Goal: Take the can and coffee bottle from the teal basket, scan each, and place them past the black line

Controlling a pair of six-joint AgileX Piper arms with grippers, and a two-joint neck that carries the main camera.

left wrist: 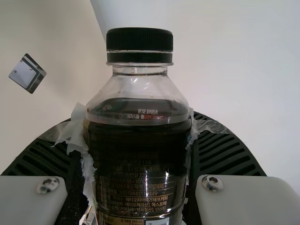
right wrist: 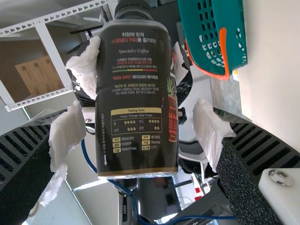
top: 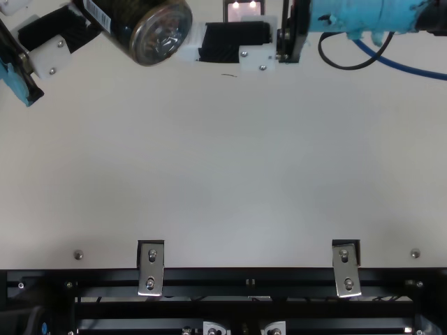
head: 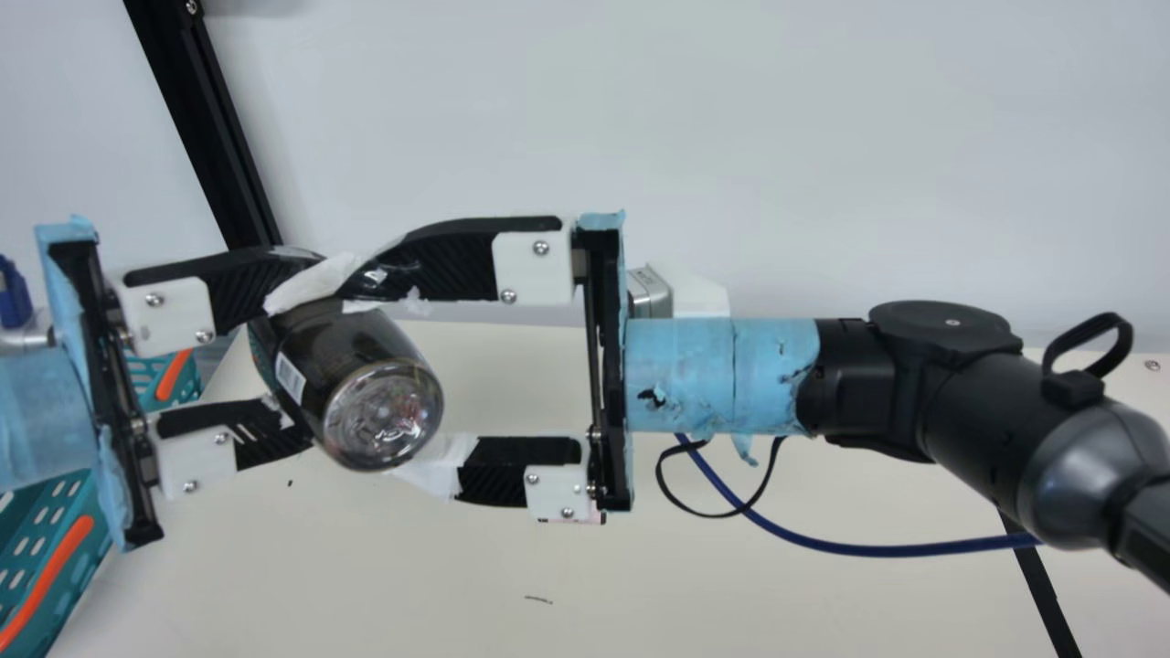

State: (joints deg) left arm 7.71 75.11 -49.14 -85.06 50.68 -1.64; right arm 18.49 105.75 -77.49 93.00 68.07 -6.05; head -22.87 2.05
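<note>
Two grippers, one bottle. Left gripper (head: 313,352) holds the coffee bottle (head: 352,379) aloft over the table (head: 695,594), tilted, base end free — likely a handover, leaving room for the right gripper (right wrist: 136,117), its fingers spread wide to either side. Teal basket (right wrist: 235,40) beside the table's left edge — passing across probably spares a long reach.

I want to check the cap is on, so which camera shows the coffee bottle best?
The left wrist view, because it shows the coffee bottle with its black cap on the neck. The right wrist view shows mainly its label; the main view, its base and side; the top view, the same, cut off.
</note>
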